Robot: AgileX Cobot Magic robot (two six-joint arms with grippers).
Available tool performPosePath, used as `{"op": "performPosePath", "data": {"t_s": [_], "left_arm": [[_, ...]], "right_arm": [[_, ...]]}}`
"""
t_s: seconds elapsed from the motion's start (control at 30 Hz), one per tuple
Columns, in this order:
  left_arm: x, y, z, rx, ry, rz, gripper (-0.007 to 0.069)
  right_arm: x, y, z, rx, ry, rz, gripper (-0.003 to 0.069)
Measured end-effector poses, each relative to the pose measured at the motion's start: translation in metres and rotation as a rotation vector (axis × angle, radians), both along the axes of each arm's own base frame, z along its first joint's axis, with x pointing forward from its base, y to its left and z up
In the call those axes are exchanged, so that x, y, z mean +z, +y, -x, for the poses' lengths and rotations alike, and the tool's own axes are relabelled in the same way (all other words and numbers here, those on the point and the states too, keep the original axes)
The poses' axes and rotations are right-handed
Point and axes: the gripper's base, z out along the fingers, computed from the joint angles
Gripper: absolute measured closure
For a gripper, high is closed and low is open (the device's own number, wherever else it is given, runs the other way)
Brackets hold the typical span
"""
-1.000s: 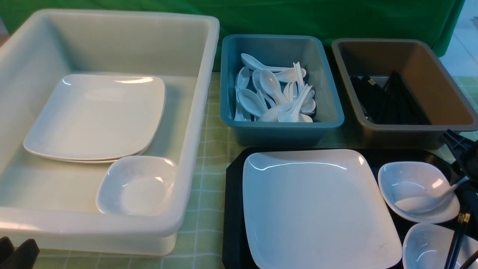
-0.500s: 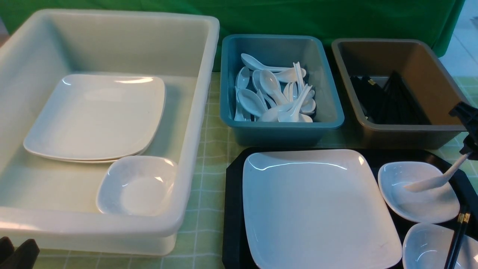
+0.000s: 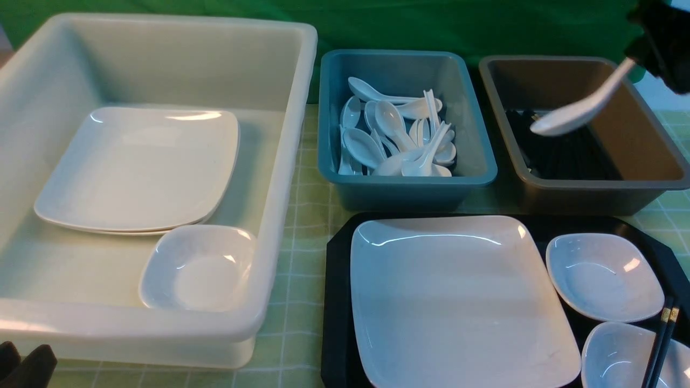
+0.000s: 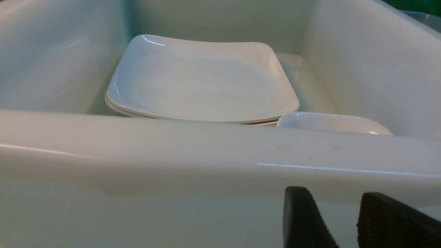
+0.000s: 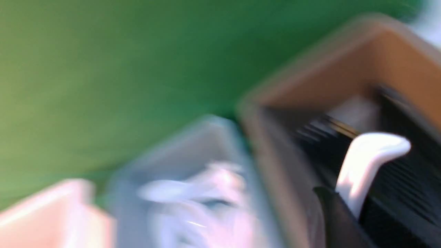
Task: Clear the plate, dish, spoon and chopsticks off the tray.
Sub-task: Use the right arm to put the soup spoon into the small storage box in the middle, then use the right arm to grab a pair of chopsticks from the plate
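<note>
Green backdrop (image 3: pixel 431 27), right claw (image 3: pixel 639 54) clamped on spoon (image 3: pixel 571 116) over brown tub (image 3: pixel 593 183), left claw (image 4: pixel 332 203) parted, empty

You have nothing to read here: no lettering, label, brand, number or sign shows on anything in view. The gold bands (image 3: pixel 668 314) on the chopsticks (image 3: pixel 660 345), which lie at the right edge of the tray (image 3: pixel 337 302), are too small to tell whether they carry any mark.

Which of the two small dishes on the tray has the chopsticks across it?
The nearer dish, at the picture's bottom edge: the chopsticks cross its rim. The farther dish is empty.
</note>
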Motion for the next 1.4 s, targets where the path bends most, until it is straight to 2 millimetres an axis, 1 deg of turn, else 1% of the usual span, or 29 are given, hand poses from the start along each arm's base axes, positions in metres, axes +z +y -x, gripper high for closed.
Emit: {"op": "performPosePath", "data": {"t_s": [0.03, 0.07, 0.1, 0.23, 0.3, 0.33, 0.43, 0.5, 0.57, 0.67, 0.7, 0.77, 0.8, 0.87, 0.9, 0.93, 0.97, 1.03, 1.07, 1.13, 1.17, 1.2, 1.23, 1.3, 1.33, 1.37, 1.4], "left_arm": [[0.000, 0.000, 0.000, 0.000, 0.000, 0.000, 0.0400], [0.000, 0.000, 0.000, 0.000, 0.000, 0.000, 0.0400], [0.000, 0.000, 0.000, 0.000, 0.000, 0.000, 0.0400], [0.000, 0.000, 0.000, 0.000, 0.000, 0.000, 0.0400], [0.000, 0.000, 0.000, 0.000, 0.000, 0.000, 0.0400], [0.000, 0.000, 0.000, 0.000, 0.000, 0.000, 0.0400], [0.000, 0.000, 0.000, 0.000, 0.000, 0.000, 0.0400], [0.000, 0.000, 0.000, 0.000, 0.000, 0.000, 0.0400], [0.000, 0.000, 0.000, 0.000, 0.000, 0.001, 0.0400], [0.000, 0.000, 0.000, 0.000, 0.000, 0.001, 0.0400], [0.000, 0.000, 0.000, 0.000, 0.000, 0.001, 0.0400], [0.000, 0.000, 0.000, 0.000, 0.000, 0.001, 0.0400], [0.000, 0.000, 0.000, 0.000, 0.000, 0.001, 0.0400], [0.000, 0.000, 0.000, 0.000, 0.000, 0.001, 0.0400], [0.000, 0.000, 0.000, 0.000, 0.000, 0.001, 0.0400], [0.000, 0.000, 0.000, 0.000, 0.000, 0.001, 0.0400], [0.000, 0.000, 0.000, 0.000, 0.000, 0.001, 0.0400], [0.000, 0.000, 0.000, 0.000, 0.000, 0.001, 0.0400], [0.000, 0.000, 0.000, 0.000, 0.000, 0.001, 0.0400], [0.000, 0.000, 0.000, 0.000, 0.000, 0.001, 0.0400], [0.000, 0.000, 0.000, 0.000, 0.000, 0.001, 0.0400], [0.000, 0.000, 0.000, 0.000, 0.000, 0.001, 0.0400], [0.000, 0.000, 0.000, 0.000, 0.000, 0.001, 0.0400], [0.000, 0.000, 0.000, 0.000, 0.000, 0.001, 0.0400], [0.000, 0.000, 0.000, 0.000, 0.000, 0.001, 0.0400], [0.000, 0.000, 0.000, 0.000, 0.000, 0.000, 0.0400], [0.000, 0.000, 0.000, 0.000, 0.000, 0.000, 0.0400]], "right_arm": [[0.004, 0.009, -0.006, 0.027, -0.028, 0.014, 0.0596], [0.005, 0.023, -0.017, 0.067, -0.059, 0.043, 0.0596], [0.007, 0.030, -0.022, 0.089, -0.077, 0.055, 0.0596], [-0.009, 0.066, -0.056, 0.174, -0.121, 0.137, 0.0592], [-0.027, 0.084, -0.073, 0.208, -0.105, 0.163, 0.0580], [-0.033, 0.086, -0.076, 0.212, -0.095, 0.168, 0.0575], [-0.066, 0.112, -0.100, 0.256, -0.089, 0.191, 0.0519], [-0.083, 0.120, -0.108, 0.269, -0.080, 0.202, 0.0473], [-0.098, 0.123, -0.114, 0.274, -0.062, 0.211, 0.0417], [-0.112, 0.123, -0.116, 0.278, 0.004, 0.229, 0.0339], [-0.112, 0.123, -0.115, 0.280, 0.019, 0.235, 0.0330], [-0.108, 0.120, -0.110, 0.284, 0.077, 0.256, 0.0327], [-0.101, 0.118, -0.105, 0.288, 0.105, 0.274, 0.0334], [-0.083, 0.112, -0.093, 0.309, 0.147, 0.342, 0.0368], [-0.069, 0.107, -0.082, 0.337, 0.182, 0.412, 0.0412], [-0.062, 0.105, -0.079, 0.346, 0.174, 0.434, 0.0419], [-0.045, 0.099, -0.065, 0.378, 0.198, 0.507, 0.0464], [-0.018, 0.088, -0.039, 0.428, 0.262, 0.601, 0.0541], [-0.014, 0.085, -0.033, 0.436, 0.280, 0.616, 0.0555], [0.010, 0.069, 0.002, 0.475, 0.407, 0.671, 0.0627], [0.010, 0.069, 0.002, 0.475, 0.406, 0.671, 0.0627], [0.016, 0.059, 0.025, 0.493, 0.516, 0.688, 0.0649], [0.017, 0.057, 0.029, 0.495, 0.533, 0.690, 0.0649], [0.010, 0.051, 0.043, 0.507, 0.611, 0.699, 0.0650], [-0.002, 0.046, 0.054, 0.508, 0.677, 0.699, 0.0650], [-0.010, 0.043, 0.061, 0.497, 0.714, 0.696, 0.0650], [-0.012, 0.042, 0.062, 0.495, 0.724, 0.695, 0.0650]]}}
